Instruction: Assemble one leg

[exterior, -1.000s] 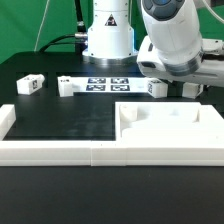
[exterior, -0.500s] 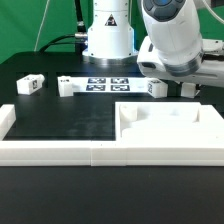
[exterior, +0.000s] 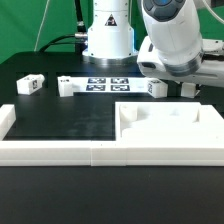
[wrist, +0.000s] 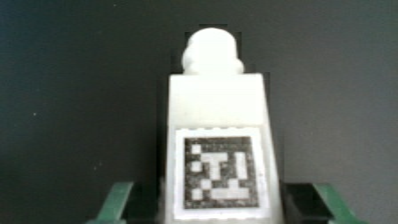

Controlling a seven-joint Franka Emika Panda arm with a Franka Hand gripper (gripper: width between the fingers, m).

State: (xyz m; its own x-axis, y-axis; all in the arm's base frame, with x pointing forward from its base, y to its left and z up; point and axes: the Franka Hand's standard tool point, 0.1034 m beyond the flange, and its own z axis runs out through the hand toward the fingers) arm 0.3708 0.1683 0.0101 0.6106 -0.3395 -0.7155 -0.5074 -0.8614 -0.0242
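Note:
In the wrist view a small white leg (wrist: 217, 120) lies on the black table, its tag facing the camera and a rounded peg at its far end. My gripper (wrist: 219, 200) is closed on the leg. Its green fingertips (wrist: 121, 200) stand on either side of the leg's near end. In the exterior view the gripper (exterior: 176, 88) hangs low at the table's back right, with a leg (exterior: 155, 87) right beside it. I cannot tell whether this is the same leg. Two more legs (exterior: 30, 84) (exterior: 68, 86) lie at the back left.
The marker board (exterior: 105, 84) lies at the back middle, in front of the robot base (exterior: 108, 35). The big white slab with corner recesses (exterior: 170, 125) lies at the exterior view's right. A long white frame (exterior: 60, 150) runs along the front edge.

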